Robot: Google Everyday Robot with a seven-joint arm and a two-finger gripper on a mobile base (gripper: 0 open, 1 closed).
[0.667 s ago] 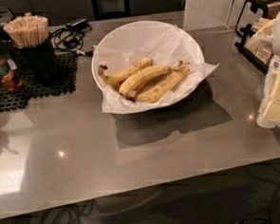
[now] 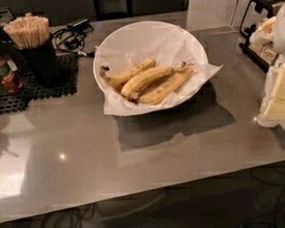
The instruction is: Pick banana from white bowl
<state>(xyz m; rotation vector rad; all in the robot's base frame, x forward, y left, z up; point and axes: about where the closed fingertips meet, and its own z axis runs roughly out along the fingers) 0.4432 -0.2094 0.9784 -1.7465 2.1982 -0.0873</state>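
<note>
Thick smooth yellow banana point(image 2: 147, 79) seen lying in paper-lined round white bowl point(image 2: 146, 22) (slimmer speckled bananas point(image 2: 130, 73) alongside). White-and-yellow gripper point(image 2: 279, 98), probably, at right edge, well apart; grip state cannot be told.

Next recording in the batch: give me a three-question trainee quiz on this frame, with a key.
1. Counting the thick middle banana, how many bananas lie in the white bowl?
2. True or false: the gripper is touching that banana.
3. Where does the holder of wooden sticks stand?
A) left of the bowl, on the black mat
B) inside the bowl
C) right of the bowl

Key
1. Three.
2. False: the gripper is at the right edge of the view, apart from the bowl.
3. A.
</note>
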